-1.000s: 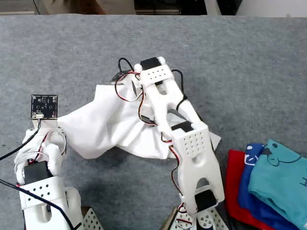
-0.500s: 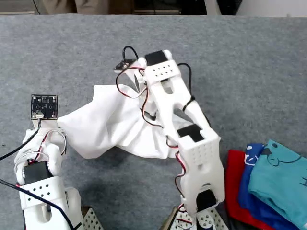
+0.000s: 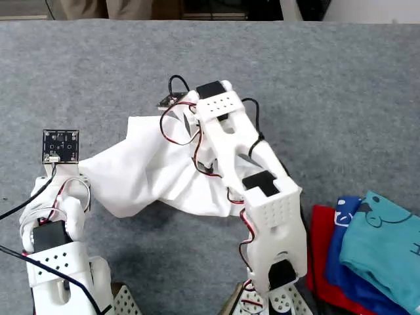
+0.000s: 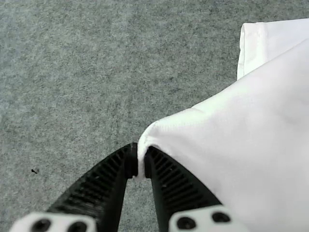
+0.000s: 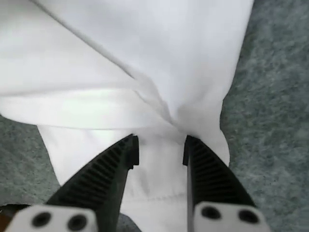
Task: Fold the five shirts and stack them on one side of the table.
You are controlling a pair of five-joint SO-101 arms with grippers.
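Your right arm (image 3: pixel 226 131) has just swung a touch farther out and across, over the right part of the white shirt (image 3: pixel 144 170); the cloth has barely stirred, and your left arm has not budged. So I'd call this lining up for a second grip, not a fold yet.

The right gripper (image 5: pixel 159 147) hangs with its jaws apart above a stitched hem, nothing pinched between them. The left gripper (image 4: pixel 137 162) is closed tight on a corner of the shirt, a small peak of fabric squeezed between its black ribbed fingers (image 4: pixel 104 179).

The shirt lies mid-table, rumpled and half spread; thin, soft, matte cotton by the look of it, drawn into long shallow creases that run from the held corner toward the right arm. It will likely sag and slide if you lift one edge alone.

The table (image 3: pixel 328 85) wears a coarse grey felt. Near its right edge sit the red shirt (image 3: pixel 319 249), blue shirt (image 3: pixel 341 262) and teal shirt (image 3: pixel 384 243), folded and overlapping in a stack.
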